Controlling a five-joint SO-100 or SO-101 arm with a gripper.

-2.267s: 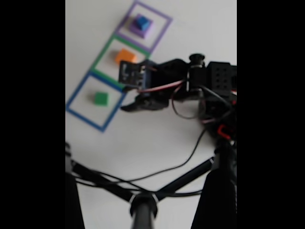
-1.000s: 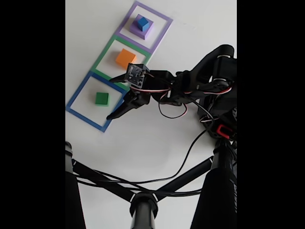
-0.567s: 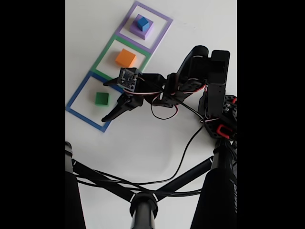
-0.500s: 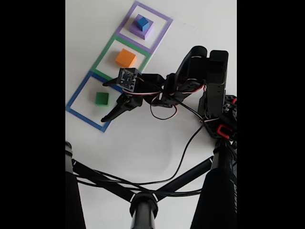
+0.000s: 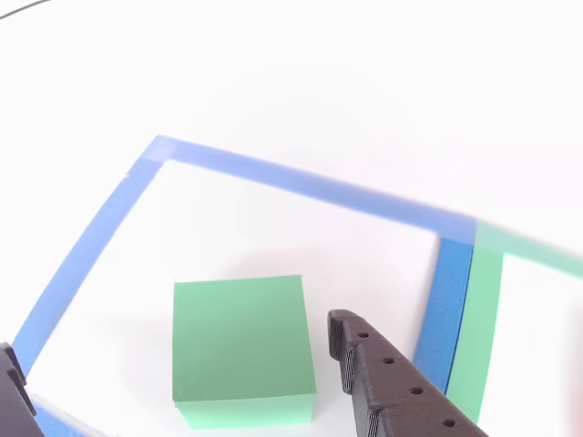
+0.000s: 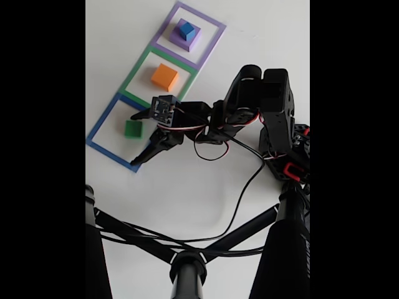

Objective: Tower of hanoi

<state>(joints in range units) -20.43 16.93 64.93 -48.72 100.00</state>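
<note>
gripper parked over the green cube, jaws wide

going left to right in the fixed view: the blue square outline [image 6: 100, 134] sat furthest left on the white table [image 6: 206, 187], and the green cube [image 6: 132, 129] lay inside it, nearer its right half. the gripper [image 6: 138, 138] hung right over that cube's right side with its jaws spread apart, one finger reaching toward the top of the cube and the other pointing down at the outline's lower corner. nothing was held between them.

next along, the green square outline [image 6: 138, 65] had the orange cube [image 6: 164, 76] sitting in its middle, just above the gripper in view. further up and right, the purple square outline [image 6: 212, 43] held the pale-purple slab [image 6: 190, 42] with the small blue cube [image 6: 186, 28] stacked on top of it.

right of all that was the black arm [image 6: 262, 103] folded over, with red and black wires [image 6: 212, 146] looping off it, and a dark stand [image 6: 187, 265] across the bottom.

in the other view the green cube [image 5: 241, 341] was close up inside the blue tape, a sliver of one fingertip [image 5: 11, 373] at the far left edge and the other dark studded finger [image 5: 401, 391] just right of the cube, not clearly touching it. the gripper [image 5: 178, 350] straddled the cube, released.
</note>
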